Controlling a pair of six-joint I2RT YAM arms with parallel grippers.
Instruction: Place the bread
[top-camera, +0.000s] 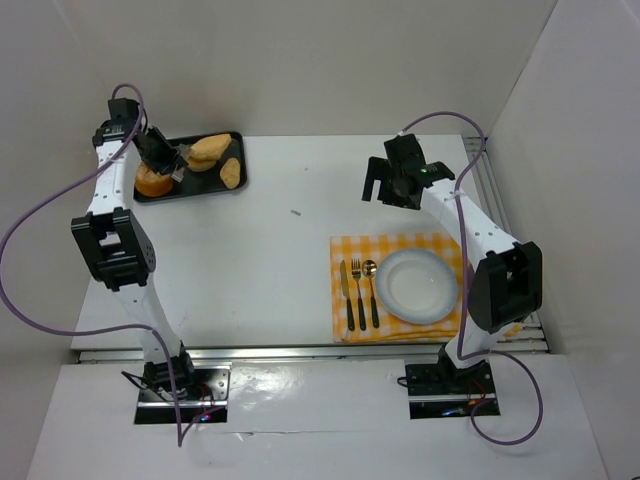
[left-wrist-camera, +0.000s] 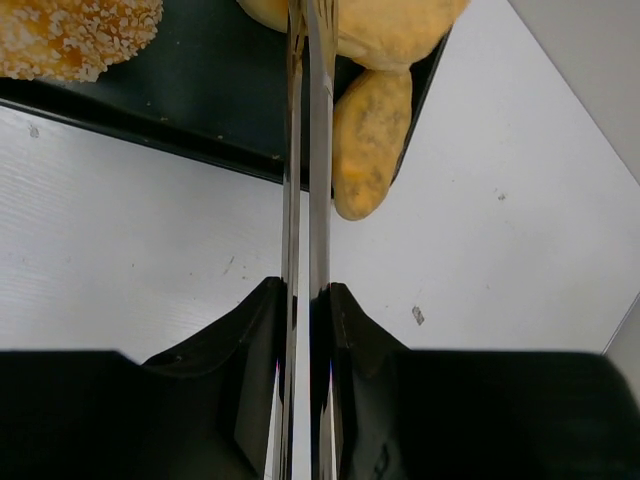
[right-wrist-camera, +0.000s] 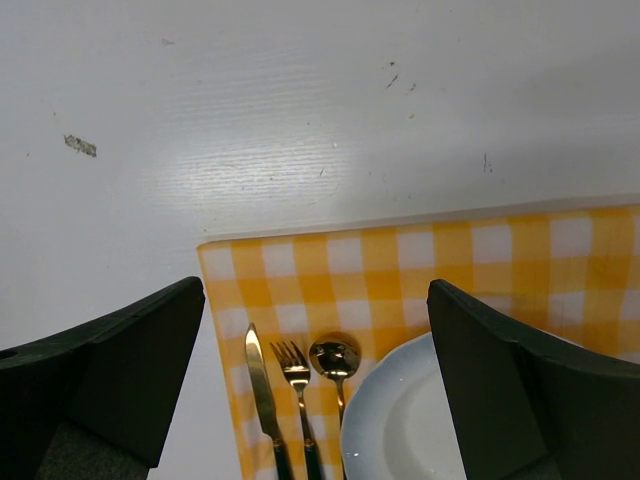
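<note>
Four pieces of bread lie in a black tray (top-camera: 190, 192) at the back left: two stacked pale rolls (top-camera: 208, 150), an oval loaf (top-camera: 232, 172) and a seeded bun (top-camera: 152, 182). My left gripper (top-camera: 160, 150) hangs over the tray, shut on metal tongs (left-wrist-camera: 308, 200). The tongs' two blades are squeezed almost together and reach up to the pale rolls (left-wrist-camera: 385, 30); their tips are out of view. The oval loaf (left-wrist-camera: 365, 140) pokes over the tray's edge. My right gripper (top-camera: 385, 185) stands open over bare table, beyond a white plate (top-camera: 385, 270).
The plate (right-wrist-camera: 400, 430) sits on a yellow checked cloth (top-camera: 345, 250) at the front right. A knife (right-wrist-camera: 262, 400), fork (right-wrist-camera: 295, 380) and spoon (right-wrist-camera: 335, 358) lie to its left. White walls close in both sides and the back.
</note>
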